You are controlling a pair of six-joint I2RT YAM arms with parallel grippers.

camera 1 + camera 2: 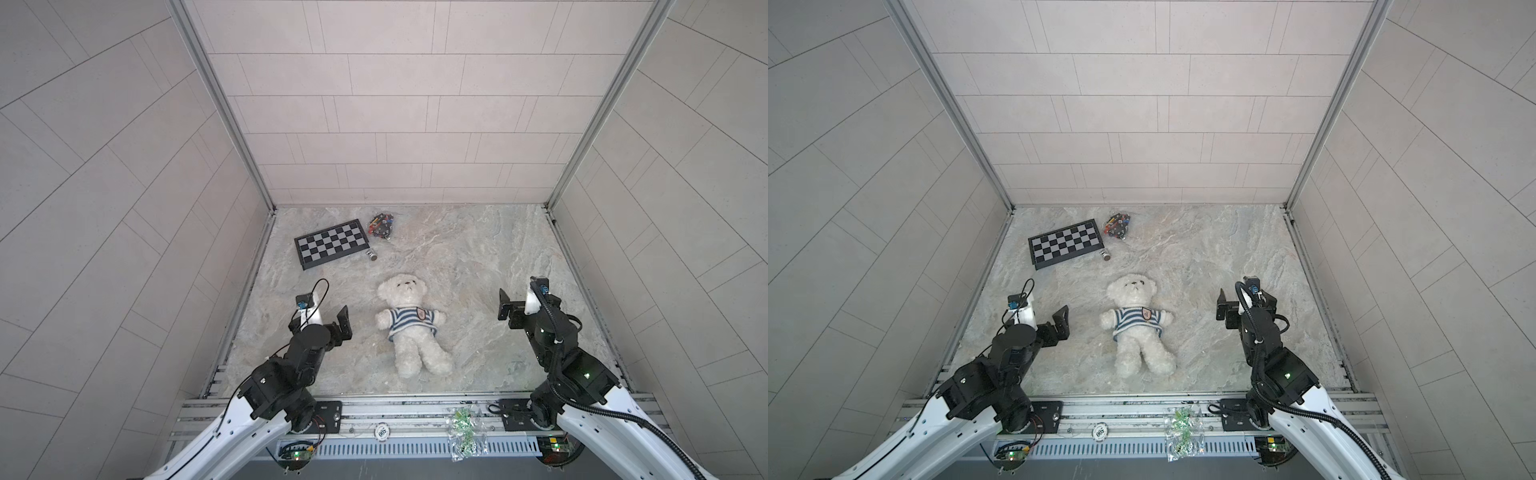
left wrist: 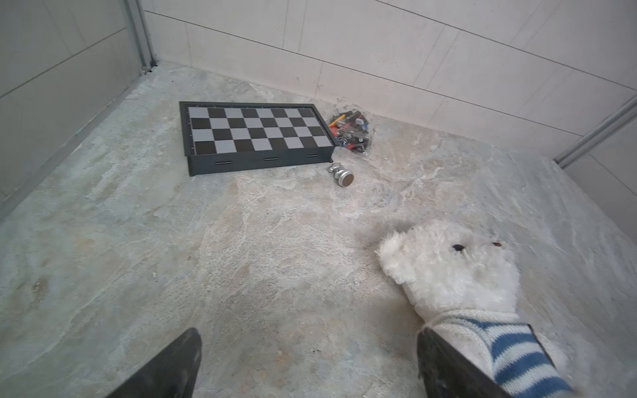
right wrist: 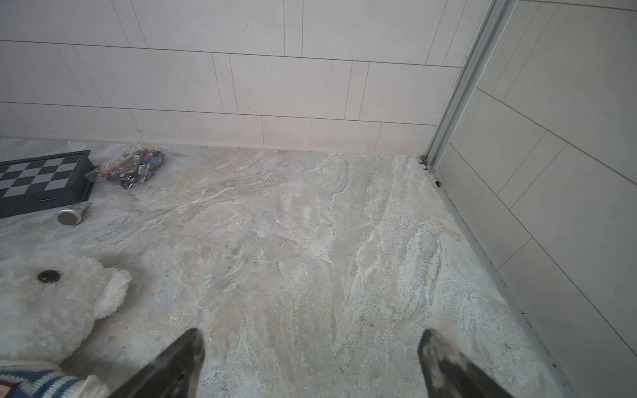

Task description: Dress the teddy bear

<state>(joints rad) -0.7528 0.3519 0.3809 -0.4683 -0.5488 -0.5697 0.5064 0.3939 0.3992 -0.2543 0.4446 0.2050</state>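
Saw fluffy white teddy bear [image 1: 409, 343] whole only in both top views: face-up, middle of marbled table [image 1: 478, 270], knit striped shirt [image 1: 411, 319] on. Wrist views caught just head, sleeve. Left gripper [image 2: 306, 332], right gripper [image 3: 312, 332] spread wide, empty.

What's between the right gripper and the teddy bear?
Nothing: only bare marble tabletop lies between the right gripper and the teddy bear, in both top views.
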